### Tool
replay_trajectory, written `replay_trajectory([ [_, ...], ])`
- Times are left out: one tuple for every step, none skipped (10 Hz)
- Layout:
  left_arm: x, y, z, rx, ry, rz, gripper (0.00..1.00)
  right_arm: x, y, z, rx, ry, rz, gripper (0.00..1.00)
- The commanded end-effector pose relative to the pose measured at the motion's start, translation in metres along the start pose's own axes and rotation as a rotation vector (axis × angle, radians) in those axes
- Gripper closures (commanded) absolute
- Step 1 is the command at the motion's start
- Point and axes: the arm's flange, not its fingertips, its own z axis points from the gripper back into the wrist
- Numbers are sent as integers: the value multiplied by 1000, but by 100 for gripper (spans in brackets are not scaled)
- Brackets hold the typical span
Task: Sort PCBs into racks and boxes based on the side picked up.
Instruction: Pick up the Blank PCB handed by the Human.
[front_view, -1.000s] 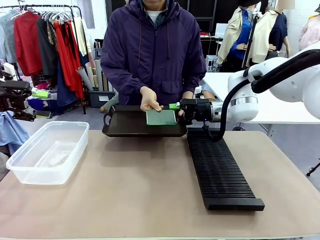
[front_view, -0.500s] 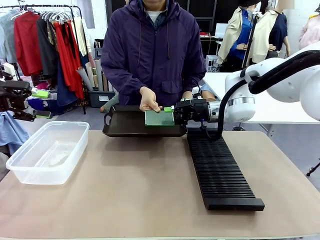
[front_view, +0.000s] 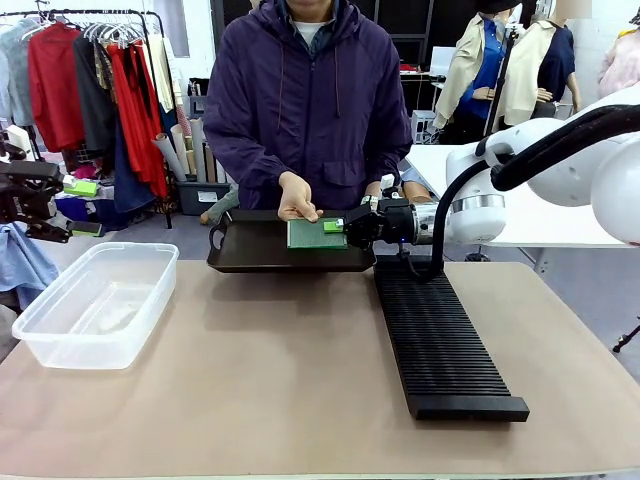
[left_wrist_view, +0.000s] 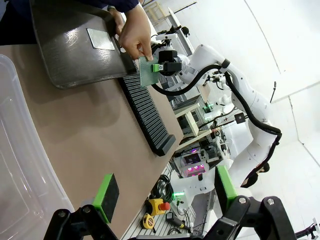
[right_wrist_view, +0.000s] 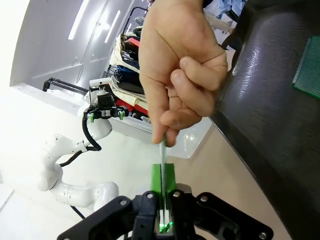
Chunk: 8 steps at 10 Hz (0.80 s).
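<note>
A person's hand (front_view: 298, 205) holds a green PCB (front_view: 312, 234) upright over the dark tray (front_view: 260, 258). My right gripper (front_view: 335, 226) is shut on that board's right edge. In the right wrist view the PCB (right_wrist_view: 162, 152) stands edge-on between the green pads (right_wrist_view: 163, 181), with the hand (right_wrist_view: 180, 65) pinching it from above. Another PCB (right_wrist_view: 307, 70) lies flat on the tray (right_wrist_view: 265, 115). The black rack (front_view: 440, 340) lies on the table's right side and the clear box (front_view: 95, 300) on its left. My left gripper (left_wrist_view: 165, 192) hangs open at the far left, above the box (left_wrist_view: 20, 165).
The person stands at the far side holding the tray (left_wrist_view: 75, 55) at the table's edge. A clothes rail (front_view: 100, 80) and a second white table (front_view: 540, 215) stand behind. Bare tan tabletop (front_view: 270, 370) lies between the box and the rack (left_wrist_view: 147, 115).
My right gripper moved left to the board held out by the person and closed on its edge. The person's hand stays on the board. The left arm has not moved.
</note>
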Motion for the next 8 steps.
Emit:
replay_trajectory([
  [0,-1,1,0,-1,8,0,12,2,-6,6,25,-24,100],
  [0,-1,1,0,-1,8,0,12,2,-6,9,27,-26,100],
  [0,-1,1,0,-1,8,0,12,2,-6,16,37,-29,100],
  [0,-1,1,0,-1,8,0,10,3,-7,33,83,-20,100],
  [0,-1,1,0,-1,8,0,2,0,-2,6,7,-11,100],
  [0,-1,1,0,-1,8,0,2,0,-2,6,7,-11,100],
  [0,-1,1,0,-1,8,0,2,0,-2,6,7,-11,100],
  [0,-1,1,0,-1,8,0,2,0,-2,6,7,-11,100],
])
